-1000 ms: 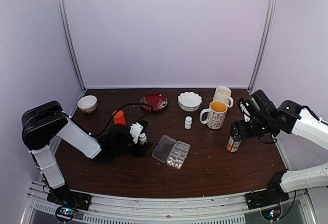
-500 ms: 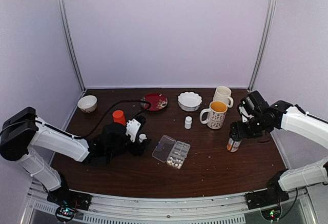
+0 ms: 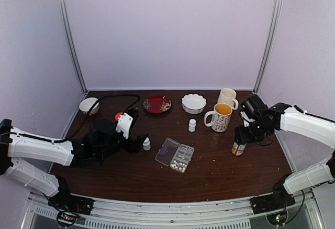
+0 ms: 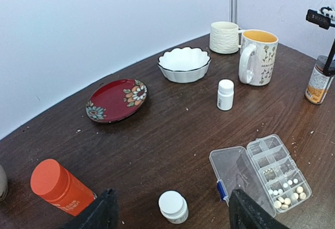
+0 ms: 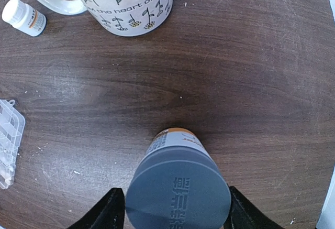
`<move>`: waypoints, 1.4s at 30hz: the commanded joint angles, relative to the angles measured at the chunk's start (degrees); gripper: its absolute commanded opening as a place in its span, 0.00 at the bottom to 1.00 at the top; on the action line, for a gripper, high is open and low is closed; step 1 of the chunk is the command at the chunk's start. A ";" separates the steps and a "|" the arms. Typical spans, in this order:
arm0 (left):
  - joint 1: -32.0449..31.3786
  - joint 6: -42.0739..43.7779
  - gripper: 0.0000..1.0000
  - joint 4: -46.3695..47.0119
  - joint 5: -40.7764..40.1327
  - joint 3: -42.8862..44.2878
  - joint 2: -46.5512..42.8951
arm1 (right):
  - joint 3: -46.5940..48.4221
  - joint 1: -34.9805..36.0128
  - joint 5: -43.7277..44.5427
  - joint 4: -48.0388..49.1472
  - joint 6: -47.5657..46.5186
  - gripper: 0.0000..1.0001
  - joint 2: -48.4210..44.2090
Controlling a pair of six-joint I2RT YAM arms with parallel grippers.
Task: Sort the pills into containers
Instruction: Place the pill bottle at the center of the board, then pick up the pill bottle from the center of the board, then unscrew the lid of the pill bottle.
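Left claw: the left gripper (image 3: 138, 144) is hanging well above the table (image 3: 225, 174), jaws standing wide apart and gripping nothing.
Between its fingers: a white-capped bottle (image 4: 172, 207) is standing upright just ahead of the claw, touching neither finger as far as I can see.
Right claw: the right gripper (image 3: 241, 133) is sitting astride the grey-capped bottle (image 5: 178, 184), one finger tight against each side of the cap. I cannot tell whether they are actually squeezing it.
That bottle: it is standing upright on the wood, near the flowered mug (image 3: 220, 117).
Pill box: the pill box (image 3: 175, 155) is lying near the middle of the table, between the two arms, with its clear lid folded open flat on the left.
Pills: the pills (image 4: 287, 195), whitish and cream, are sitting in the cells at the box's near end.
Left side: an orange-capped bottle (image 4: 55, 187) is standing behind the left claw, and a small bowl (image 3: 89, 105) is sitting in the far corner.
Back row: a red plate (image 3: 157, 104), a white scalloped bowl (image 3: 193, 103) and a cream mug (image 3: 227, 98) are lining the far edge.
In front of them: a small white bottle (image 3: 192, 125) is standing just left of the flowered mug.
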 commanded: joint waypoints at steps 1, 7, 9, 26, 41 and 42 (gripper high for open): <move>-0.28 1.42 0.75 -1.52 -1.57 -0.45 -1.69 | 1.50 -0.46 2.37 0.71 -0.16 0.63 0.87; -0.56 1.80 0.75 -2.20 -0.87 -0.06 -1.61 | 2.21 -0.46 4.48 0.45 -1.31 0.53 0.08; -0.79 2.01 0.75 -2.48 -0.51 0.35 -1.67 | 2.54 -0.46 4.32 0.02 -2.14 0.51 -0.55; -5.07 9.42 0.98 1.19 5.66 11.74 0.72 | 2.00 3.18 -33.37 15.83 -0.28 0.26 -20.23; -9.41 29.76 0.98 25.40 20.18 9.96 9.64 | 4.08 17.65 -38.99 30.79 7.49 0.26 -16.82; -9.49 29.71 0.97 25.99 20.23 9.86 9.86 | 4.29 18.17 -38.68 30.98 7.54 0.26 -16.37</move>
